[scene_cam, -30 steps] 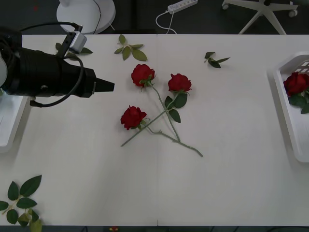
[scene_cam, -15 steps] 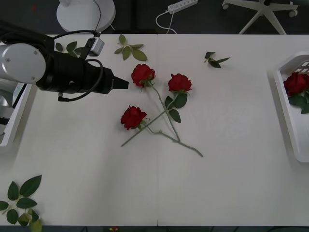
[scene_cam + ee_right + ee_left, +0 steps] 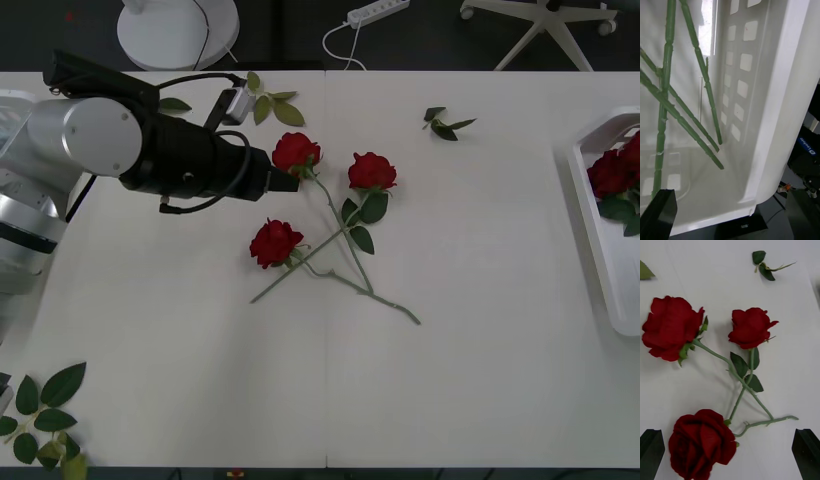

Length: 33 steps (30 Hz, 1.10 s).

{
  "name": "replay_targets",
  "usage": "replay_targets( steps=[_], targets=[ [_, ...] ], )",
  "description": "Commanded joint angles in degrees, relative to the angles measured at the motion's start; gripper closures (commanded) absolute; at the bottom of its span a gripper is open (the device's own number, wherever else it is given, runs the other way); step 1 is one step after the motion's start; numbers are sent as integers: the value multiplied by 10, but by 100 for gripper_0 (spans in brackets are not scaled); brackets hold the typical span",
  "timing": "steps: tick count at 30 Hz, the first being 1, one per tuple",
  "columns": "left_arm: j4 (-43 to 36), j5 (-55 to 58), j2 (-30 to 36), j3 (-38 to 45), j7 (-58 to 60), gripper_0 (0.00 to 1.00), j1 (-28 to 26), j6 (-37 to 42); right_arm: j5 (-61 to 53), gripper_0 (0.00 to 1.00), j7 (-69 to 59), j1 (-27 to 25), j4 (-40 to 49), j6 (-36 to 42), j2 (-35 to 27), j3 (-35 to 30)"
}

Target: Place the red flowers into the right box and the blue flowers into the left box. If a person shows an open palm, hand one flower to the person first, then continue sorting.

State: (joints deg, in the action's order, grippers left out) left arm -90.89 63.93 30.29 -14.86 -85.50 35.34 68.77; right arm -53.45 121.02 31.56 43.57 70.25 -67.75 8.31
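Three red flowers (image 3: 297,153) lie mid-table before me — deep crimson roses with tightly furled petals on thin green stems that cross one another, a few dark leaves along them. My left gripper (image 3: 730,450) hovers right beside the far-left bloom, its black fingers spread wide. My right gripper (image 3: 730,213) hangs in the right box (image 3: 600,235), fingers apart, bare green stems slanting across the white slotted wall — more roses rest there.

Front: you look down over the whole worktop (image 3: 480,380) | left wrist: close above its centre, shared roses (image 3: 672,328) | right wrist: inside right box (image 3: 782,93), very near.
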Motion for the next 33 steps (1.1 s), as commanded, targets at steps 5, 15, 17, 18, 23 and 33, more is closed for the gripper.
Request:
replay_targets(
  steps=[5,15,17,18,23,33],
  targets=[
    [-86,-9,3,-66,311,0,28,-2,-27,9,-32,-6,115,154,-34,-109],
    [-110,-126,-15,-165,595,0,42,-2,-131,7,-287,-5,288,249,-27,-107],
    [-108,-154,-19,-190,653,0,49,-2,-147,6,-351,-5,325,250,-26,-95],
    [-105,-164,-22,-200,677,0,52,-2,-155,7,-378,-5,341,249,-25,-87],
    [-90,-195,-30,-246,770,0,69,-1,-188,6,-517,17,394,243,-8,-51],
    [57,-199,-89,-314,898,0,161,7,-244,5,-729,111,389,170,20,70]
  ],
)
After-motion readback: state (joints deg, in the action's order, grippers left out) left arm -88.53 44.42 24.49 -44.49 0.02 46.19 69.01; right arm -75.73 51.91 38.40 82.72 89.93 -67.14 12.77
